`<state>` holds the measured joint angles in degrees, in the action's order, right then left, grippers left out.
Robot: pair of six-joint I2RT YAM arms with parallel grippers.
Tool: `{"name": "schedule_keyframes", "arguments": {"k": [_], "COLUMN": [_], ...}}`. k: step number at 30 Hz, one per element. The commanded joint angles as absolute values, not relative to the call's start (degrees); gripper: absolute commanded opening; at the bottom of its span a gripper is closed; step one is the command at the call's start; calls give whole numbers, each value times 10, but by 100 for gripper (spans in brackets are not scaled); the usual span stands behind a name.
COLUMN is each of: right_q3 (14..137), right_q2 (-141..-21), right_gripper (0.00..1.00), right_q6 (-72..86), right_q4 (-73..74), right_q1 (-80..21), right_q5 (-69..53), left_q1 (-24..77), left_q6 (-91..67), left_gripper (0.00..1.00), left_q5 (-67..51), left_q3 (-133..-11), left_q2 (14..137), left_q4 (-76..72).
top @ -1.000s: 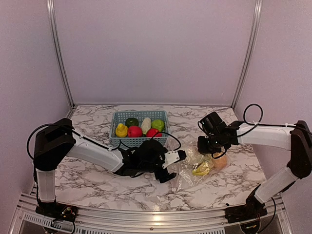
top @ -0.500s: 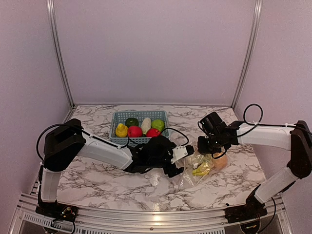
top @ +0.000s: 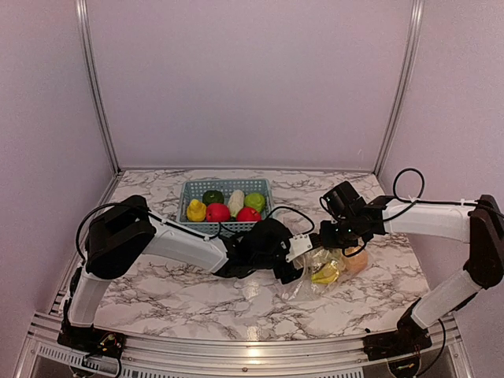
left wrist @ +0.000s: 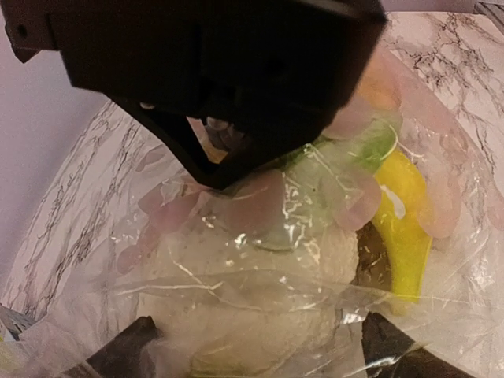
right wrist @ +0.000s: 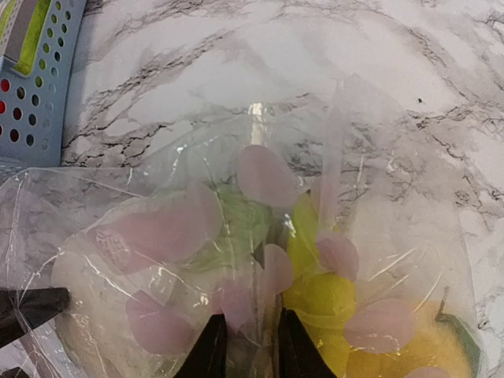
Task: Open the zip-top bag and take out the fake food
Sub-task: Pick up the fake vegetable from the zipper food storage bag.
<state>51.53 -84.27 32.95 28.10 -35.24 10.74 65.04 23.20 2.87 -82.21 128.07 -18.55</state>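
Observation:
The clear zip-top bag point(top: 319, 266) lies on the marble right of centre, with fake food inside: a yellow banana point(left wrist: 405, 224), a green piece point(right wrist: 236, 220), a whitish piece point(left wrist: 260, 303) and an orange point(top: 356, 260). My right gripper point(right wrist: 252, 346) is part open at a fold of the bag's plastic and does not grip it yet point(top: 335, 239). At the bag's left edge my left gripper point(top: 302, 260) stands wide open. Crinkled plastic lies across the gap between its fingers point(left wrist: 256, 346), and nothing is gripped.
A light blue slotted basket point(top: 224, 183) stands behind the left arm, holding yellow, red, white and green toy fruits. Its corner point(right wrist: 31, 71) shows in the right wrist view. Purple walls and metal posts bound the marble table.
My left arm has reached rightward across the table, bringing its open jaws up to the bag's left edge. The right gripper has kept its place.

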Motion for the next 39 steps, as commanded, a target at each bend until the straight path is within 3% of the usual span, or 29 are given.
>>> {"name": "schedule_keyframes", "arguments": {"k": [1,9,22,39], "right_q3": [508,507,493,496], "right_q2": [-840,-840,-836,-844], "right_gripper": [22,26,27,26], "right_q6": [325,325,327,325], "right_q4": [313,313,307,300], "right_q1": [-357,-358,-357,-357], "right_q5": [96,96,98,92], "left_q1": [647,647,640,640], "left_q6": [232,214,177,182], "left_gripper": [92,91,95,95], "left_q5": [32,72,84,33], "left_q3": [-854,-855,-696,-765], "left_q2": [1308,1306,1195,1212], "left_q4": [-153,-125,-157,-156]}}
